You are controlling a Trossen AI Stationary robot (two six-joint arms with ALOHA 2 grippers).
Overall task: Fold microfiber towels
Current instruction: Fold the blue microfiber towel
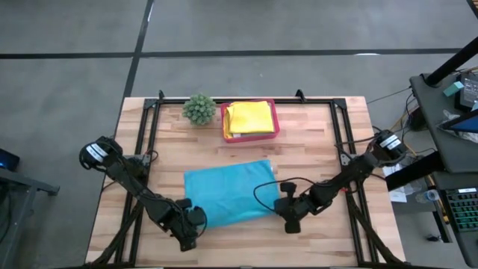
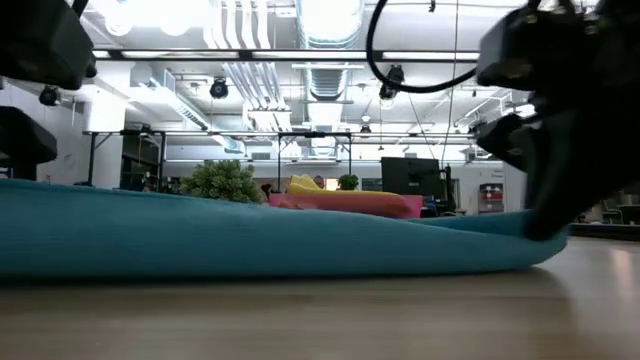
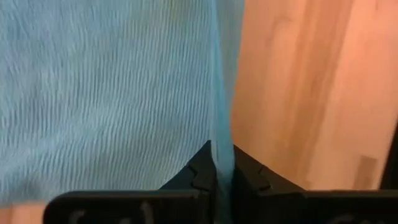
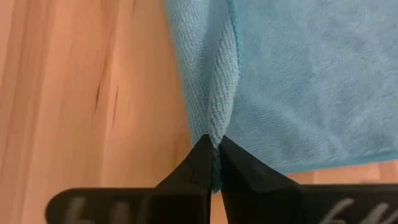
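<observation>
A: Teal towel (image 1: 228, 193) spread flat mid-counter, slightly skewed, its two near corners pinched up into little ridges.

B: Ribbed, soft weave up close. And the yellow towels (image 1: 249, 117)?

A: Folded at the far edge, lying in a pink tray, well apart from the teal one.

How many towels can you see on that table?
2 visible: a teal towel spread mid-table, pinched by both grippers, and a yellow towel in the pink tray. More may lie underneath.
</observation>
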